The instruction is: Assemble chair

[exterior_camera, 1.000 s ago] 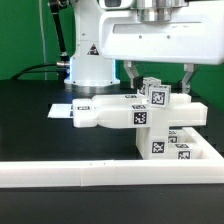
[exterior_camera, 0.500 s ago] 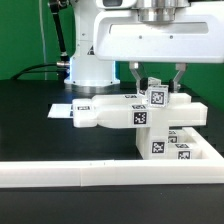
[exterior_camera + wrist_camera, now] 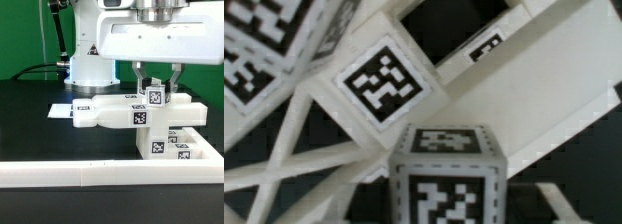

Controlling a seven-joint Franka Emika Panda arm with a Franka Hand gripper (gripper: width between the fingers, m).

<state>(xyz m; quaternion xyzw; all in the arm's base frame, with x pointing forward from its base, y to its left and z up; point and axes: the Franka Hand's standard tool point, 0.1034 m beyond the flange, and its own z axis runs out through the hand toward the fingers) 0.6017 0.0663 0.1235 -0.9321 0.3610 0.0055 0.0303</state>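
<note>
The partly built white chair [image 3: 112, 116] lies against the corner of the border rail, a flat tagged panel resting on tagged blocks [image 3: 160, 142]. On top of it stands a small upright white block [image 3: 156, 97] with a black-and-white tag. My gripper [image 3: 156, 84] hangs straight over that block, its two dark fingers [image 3: 139, 76] pressed in on the block's sides, shut on it. In the wrist view the same block [image 3: 446, 170] fills the middle, with tagged chair panels [image 3: 384, 80] slanting behind it; my own fingertips cannot be made out there.
A long low white border rail [image 3: 70, 173] runs along the front and turns back at the exterior view's right [image 3: 205, 150]. The marker board [image 3: 62, 111] lies flat on the black table at the exterior view's left. The arm's white base [image 3: 88, 60] stands behind.
The fingers, spread wide a second ago, have drawn inward onto the sides of the small upright block. The chair parts and the arm's height look unchanged.
</note>
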